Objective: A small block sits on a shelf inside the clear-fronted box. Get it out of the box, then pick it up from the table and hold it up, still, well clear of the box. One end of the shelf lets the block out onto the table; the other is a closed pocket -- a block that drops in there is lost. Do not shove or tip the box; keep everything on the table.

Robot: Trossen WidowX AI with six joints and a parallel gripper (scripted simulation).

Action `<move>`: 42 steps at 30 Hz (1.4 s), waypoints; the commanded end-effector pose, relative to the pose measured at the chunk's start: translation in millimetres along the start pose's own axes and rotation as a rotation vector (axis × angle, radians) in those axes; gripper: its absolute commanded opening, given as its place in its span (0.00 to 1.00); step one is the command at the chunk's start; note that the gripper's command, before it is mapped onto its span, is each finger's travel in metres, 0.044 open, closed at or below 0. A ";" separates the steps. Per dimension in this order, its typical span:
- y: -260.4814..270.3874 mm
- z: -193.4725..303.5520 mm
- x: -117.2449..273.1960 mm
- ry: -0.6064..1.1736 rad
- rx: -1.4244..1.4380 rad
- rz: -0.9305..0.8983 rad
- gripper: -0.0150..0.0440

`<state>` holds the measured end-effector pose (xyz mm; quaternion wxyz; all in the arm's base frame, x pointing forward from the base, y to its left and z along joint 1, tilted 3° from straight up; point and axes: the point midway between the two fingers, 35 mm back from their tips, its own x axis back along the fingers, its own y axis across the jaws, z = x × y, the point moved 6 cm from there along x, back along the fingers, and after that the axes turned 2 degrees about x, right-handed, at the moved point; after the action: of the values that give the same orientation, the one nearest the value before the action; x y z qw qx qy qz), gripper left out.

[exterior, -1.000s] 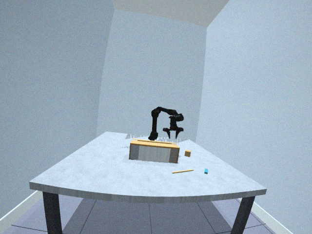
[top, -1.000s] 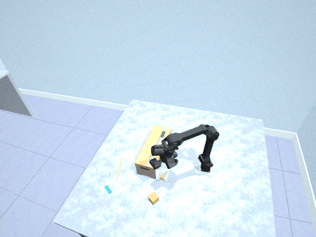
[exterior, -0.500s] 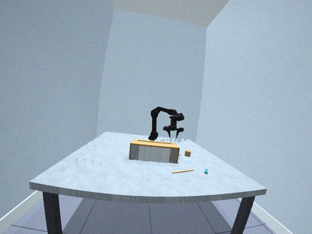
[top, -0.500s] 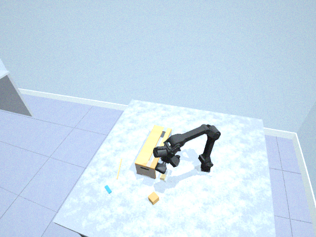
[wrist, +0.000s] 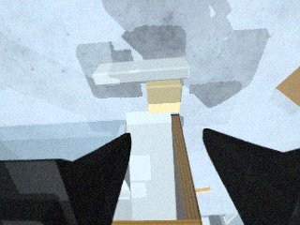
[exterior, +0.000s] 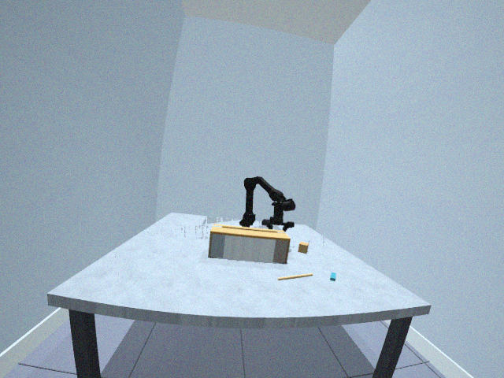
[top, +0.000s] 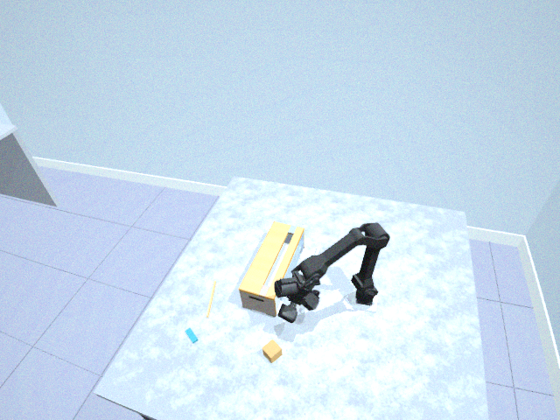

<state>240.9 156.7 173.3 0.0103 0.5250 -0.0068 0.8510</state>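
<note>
The small block lies on the table just outside the near end of the box, by the open outlet of the shelf. In the wrist view it sits at the mouth of a pale chute, touching or nearly touching a pale bar that lies across its far side; in the top view the hand hides it. That it rests on the table and not in the closed pocket suggests the first half of the task is done and only the pick-up remains.

The hand hangs above the box's end corner, partly open, with nothing between its fingers. The dark fingertips frame the chute and the box's wooden edge, and the block lies ahead of the gap, not yet inside it. The opening looks wider than the block, which would let the fingers pass down either side of it.

The box stands upright and square on the table, its slotted top showing in the top view, so it appears unshoved. The arm reaches over from its base beside the box, the wrist tipped down towards the outlet.

A larger tan cube lies well apart nearer the table's front edge; a thin yellow stick and a small blue piece lie off to the box's other side. None of them stands near the block's likely lift path
</note>
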 end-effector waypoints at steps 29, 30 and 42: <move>-1.7 -16.0 -47.7 0.017 -0.001 0.006 0.74; -1.6 -16.6 -49.2 0.017 -0.001 0.006 0.74; -1.0 -21.4 -59.7 0.017 -0.001 0.006 0.60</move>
<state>248.1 157.5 111.6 0.0093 0.5189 -0.0093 0.8547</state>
